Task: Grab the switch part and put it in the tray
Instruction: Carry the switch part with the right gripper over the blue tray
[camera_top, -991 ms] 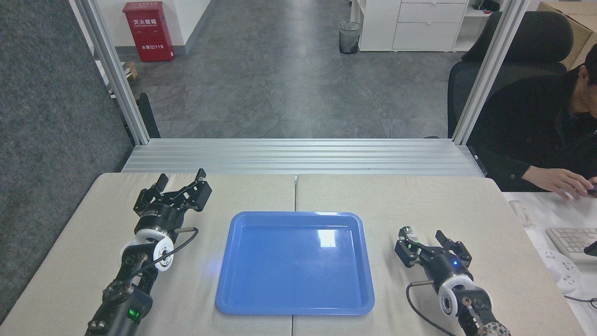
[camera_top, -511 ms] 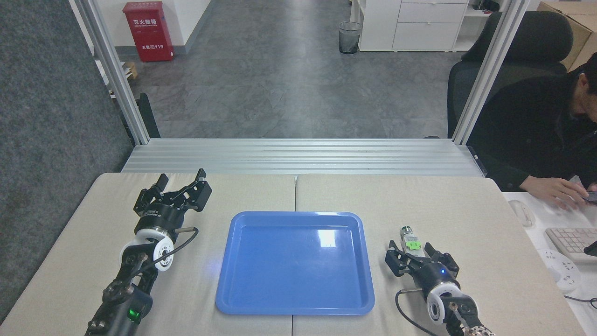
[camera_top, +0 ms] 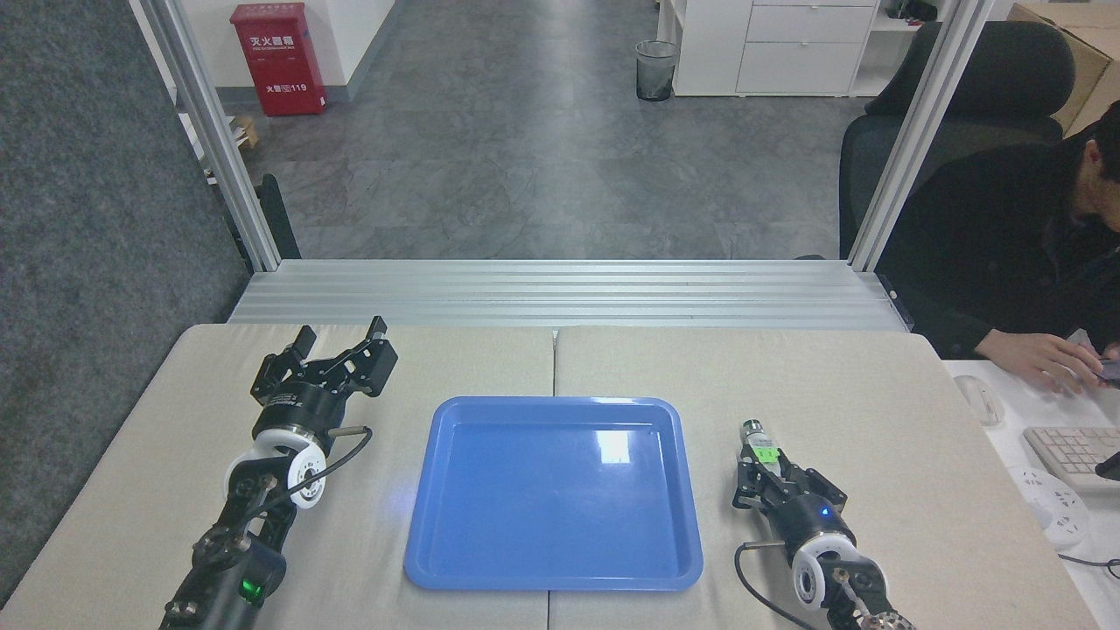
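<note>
The switch part point(camera_top: 759, 443) lies right of the blue tray point(camera_top: 542, 512), its dark metallic end pointing away from me and its green block nearest my fingers. My right gripper point(camera_top: 764, 465) has its fingers drawn in on the part's near end, just past the tray's right rim. The whitish body is mostly hidden between the fingers. I cannot tell whether the part is off the table. My left gripper point(camera_top: 341, 331) hangs open and holding nothing above the table, left of the tray's far corner. Nothing lies in the tray.
A person in black sits at the far right with a hand point(camera_top: 1046, 357) over a white desk that holds a keyboard point(camera_top: 1072, 451). Aluminium frame posts point(camera_top: 223, 175) and a rail point(camera_top: 560, 293) bound the back of the padded table point(camera_top: 787, 367).
My right gripper slid left onto the switch part, then its fingers went from wide open to drawn in on it. The part shifted slightly up and left. The left arm stayed still.
</note>
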Robot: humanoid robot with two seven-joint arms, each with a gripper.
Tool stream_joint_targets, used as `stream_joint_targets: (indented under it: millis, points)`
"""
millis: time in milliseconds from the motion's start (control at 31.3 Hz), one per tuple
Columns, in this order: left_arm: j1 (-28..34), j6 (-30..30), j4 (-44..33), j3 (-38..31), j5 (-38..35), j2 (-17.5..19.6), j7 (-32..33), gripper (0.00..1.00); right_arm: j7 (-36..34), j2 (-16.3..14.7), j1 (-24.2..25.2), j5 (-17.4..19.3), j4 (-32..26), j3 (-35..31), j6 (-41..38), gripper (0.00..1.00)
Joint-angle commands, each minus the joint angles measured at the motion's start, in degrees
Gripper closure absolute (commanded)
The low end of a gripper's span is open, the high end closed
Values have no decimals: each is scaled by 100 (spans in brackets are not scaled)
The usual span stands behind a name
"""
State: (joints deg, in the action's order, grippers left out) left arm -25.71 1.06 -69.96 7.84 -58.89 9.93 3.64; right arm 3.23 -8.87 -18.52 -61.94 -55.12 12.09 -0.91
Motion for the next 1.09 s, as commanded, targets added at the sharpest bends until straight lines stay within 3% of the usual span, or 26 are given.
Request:
stream_joint_targets:
  millis: [0,96,256,384,575,735,959,1055]
  points:
    - [-4,-1,0,-2,0,0,-4,0,-77,96,-125,60,-103,-285,82,100]
    - [5,-1,0,-2,0,0,-4,0,-25,44,-134,51,-586,-339,82,100]
    - [5,-1,0,-2,0,0,-4,0,185,-27,-73,16,-1851,-181,-6,100]
    - [-4,-1,0,-2,0,0,-4,0,380,-18,-134,-19,-2407,608,-32,100]
    - [-4,-1,0,7,0,0,-4,0,380,34,-143,-63,-2495,1725,-708,100]
    - [5,-1,0,-2,0,0,-4,0,415,332,-169,-563,-2390,2543,-788,100]
    - [5,-1,0,-2,0,0,-4,0,722,1009,-152,-1381,-1328,2922,-797,100]
    - [-4,-1,0,-2,0,0,-4,0,731,1054,-90,-1548,-1028,2922,-797,100]
